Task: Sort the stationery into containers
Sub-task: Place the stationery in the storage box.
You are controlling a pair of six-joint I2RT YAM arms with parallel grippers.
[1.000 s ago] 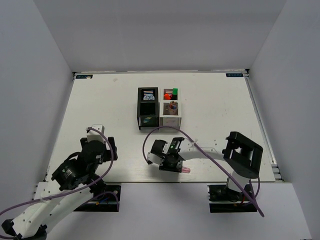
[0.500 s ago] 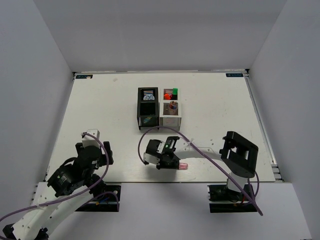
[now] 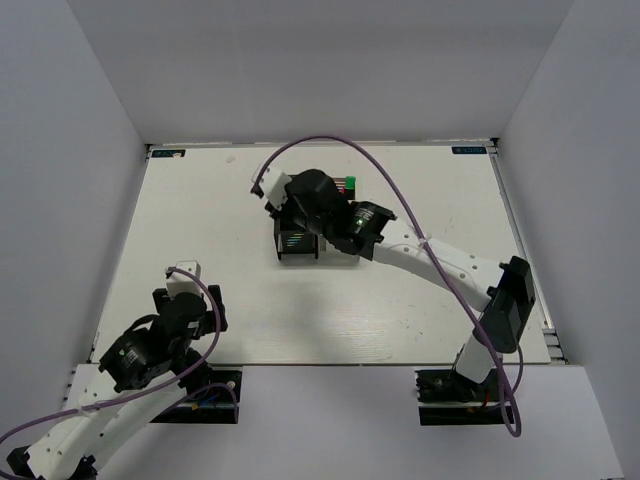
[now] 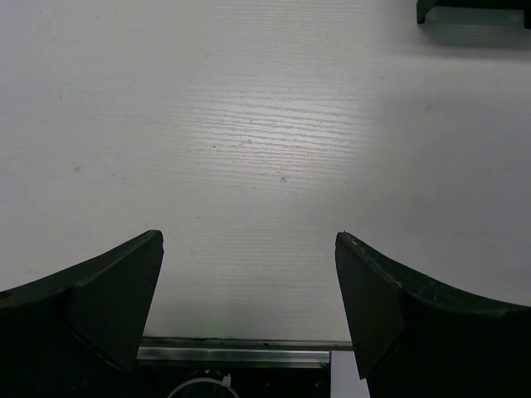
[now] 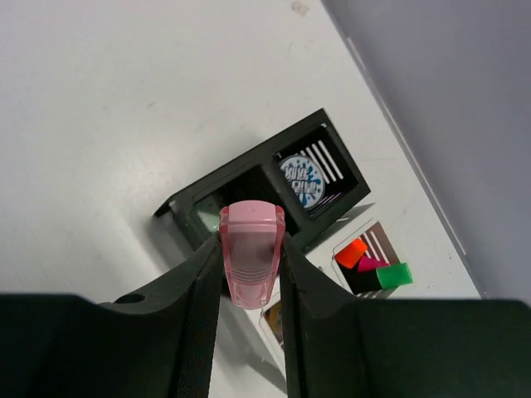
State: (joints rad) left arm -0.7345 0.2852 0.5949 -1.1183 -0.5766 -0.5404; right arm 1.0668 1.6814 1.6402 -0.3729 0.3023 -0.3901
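Note:
My right gripper [image 5: 251, 240] is shut on a pink-clear capsule-shaped piece [image 5: 251, 264] and holds it above the black box [image 5: 340, 211]. That box's far compartment holds the blue-white tape roll [image 5: 304, 178]; its near compartment holds a pale green piece [image 5: 207, 217]. The white-grey box [image 5: 377, 240] beside it holds highlighters with orange [image 5: 352, 251], pink [image 5: 370, 264] and green [image 5: 393, 275] caps. In the top view the right gripper [image 3: 298, 205] covers most of both boxes; the black box [image 3: 297, 243] and the green cap [image 3: 349, 183] show. My left gripper [image 4: 249, 282] is open and empty.
The left arm [image 3: 165, 335] sits low at the near left corner, over the table's front metal edge [image 4: 241, 355]. A purple cable [image 3: 330, 142] arcs over the back of the table. White walls close in the table on three sides.
My right gripper has lifted the pink piece from the table's front middle and carried it far and left, over the boxes. The left arm drew back slightly, then stayed still.

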